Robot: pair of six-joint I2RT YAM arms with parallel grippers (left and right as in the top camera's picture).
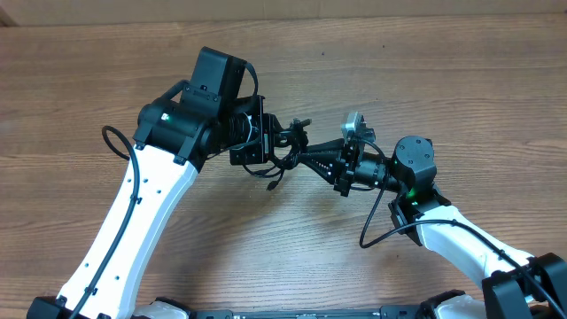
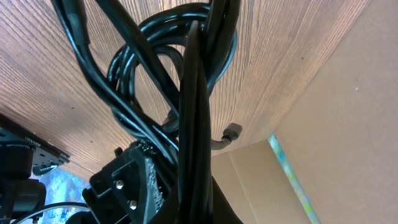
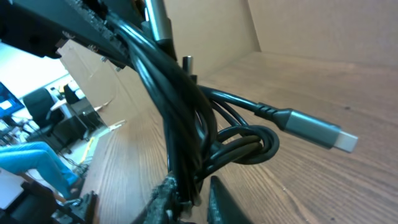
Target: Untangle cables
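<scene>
The cables (image 1: 285, 152) form a small black knotted bundle held above the table between my two grippers at the centre. My left gripper (image 1: 268, 144) is shut on several strands; in the left wrist view the cables (image 2: 186, 93) run straight out of its jaws (image 2: 194, 202) into a looped coil, and a small plug end (image 2: 231, 132) sticks out to the right. My right gripper (image 1: 310, 159) faces it from the right. In the right wrist view, strands of the cables (image 3: 180, 106) pass between its nearly closed fingers (image 3: 189, 199), pressed against the left one. A silver plug (image 3: 314, 130) juts right.
The wooden table (image 1: 266, 257) lies under both arms. A brown cardboard wall (image 1: 354, 9) borders its far edge and shows in the left wrist view (image 2: 348, 124). The arms' own thicker wires loop out at the left (image 1: 115, 142) and right (image 1: 376, 230).
</scene>
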